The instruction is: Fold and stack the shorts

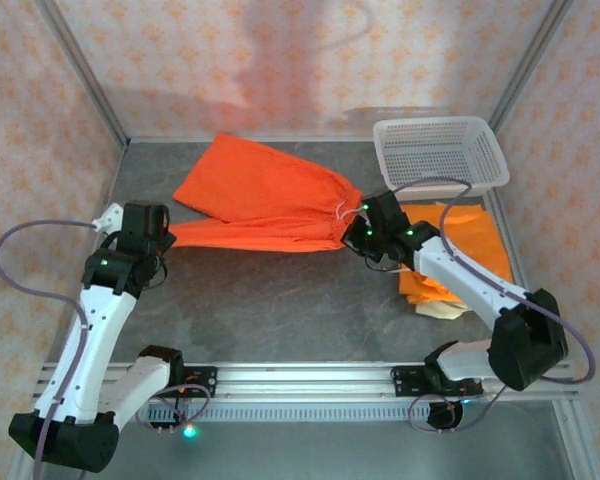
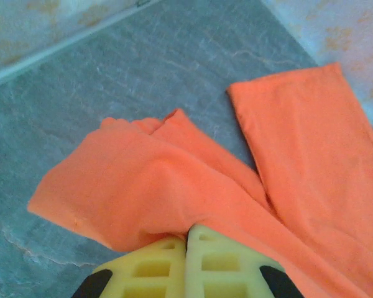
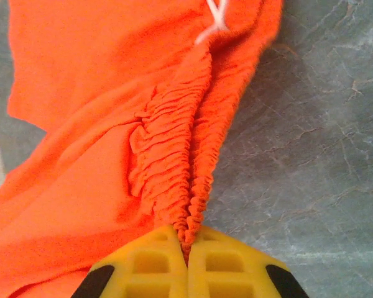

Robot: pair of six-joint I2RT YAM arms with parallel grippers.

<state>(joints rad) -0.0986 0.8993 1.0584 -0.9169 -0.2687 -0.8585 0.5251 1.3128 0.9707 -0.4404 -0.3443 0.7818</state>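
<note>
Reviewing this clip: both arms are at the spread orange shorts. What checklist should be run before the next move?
1. Left end effector shut on one leg of the spread orange shorts: ok.
2. Right end effector shut on their waistband: ok.
3. Both waistband layers pinched: cannot tell.
4. Other leg lying together with the held one: not ok, it splays apart.
5. Folded orange shorts resting on beige shorts: ok.

One pair of orange shorts [image 1: 265,200] lies stretched sideways across the middle of the tabletop [image 1: 280,300], gathered waistband [image 3: 174,155] to the right, legs to the left. A second orange pair [image 1: 475,245] lies folded near the right edge, on top of a beige pair [image 1: 442,311].
</note>
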